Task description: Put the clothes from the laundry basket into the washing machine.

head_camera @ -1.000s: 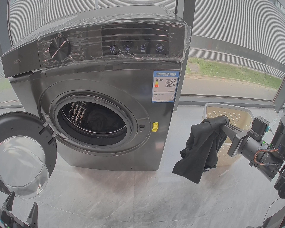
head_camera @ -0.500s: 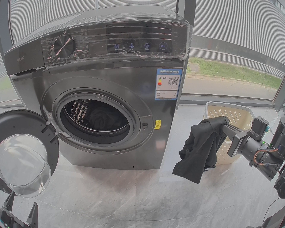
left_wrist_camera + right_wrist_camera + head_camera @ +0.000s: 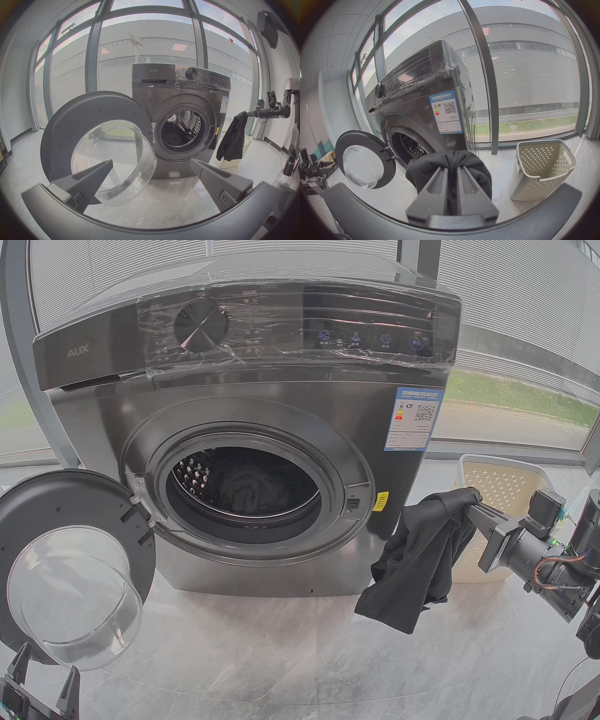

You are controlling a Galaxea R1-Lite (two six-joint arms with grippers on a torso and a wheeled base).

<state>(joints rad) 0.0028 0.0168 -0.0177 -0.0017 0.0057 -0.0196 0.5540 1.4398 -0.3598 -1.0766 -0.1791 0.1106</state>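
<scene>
The grey washing machine (image 3: pixel 262 396) stands ahead with its round door (image 3: pixel 69 565) swung open to the left. Dark clothing (image 3: pixel 250 487) lies inside the drum. My right gripper (image 3: pixel 478 505) is shut on a black garment (image 3: pixel 419 559), which hangs above the floor just right of the machine's front corner and in front of the cream laundry basket (image 3: pixel 500 484). In the right wrist view the garment (image 3: pixel 450 162) bunches over the closed gripper (image 3: pixel 452 170), with the basket (image 3: pixel 540 168) beside it. My left gripper (image 3: pixel 44 677) stays low near the door, open and empty (image 3: pixel 151 165).
Pale marble floor (image 3: pixel 281 652) spreads in front of the machine. Large windows (image 3: pixel 519 365) run behind the machine and basket. The open door's clear bowl (image 3: pixel 75 596) juts out over the floor at the left.
The head camera has shifted, so the machine now sits more central in the picture. The held garment hangs closer to the machine's right front corner than before. The left gripper has moved at the same height.
</scene>
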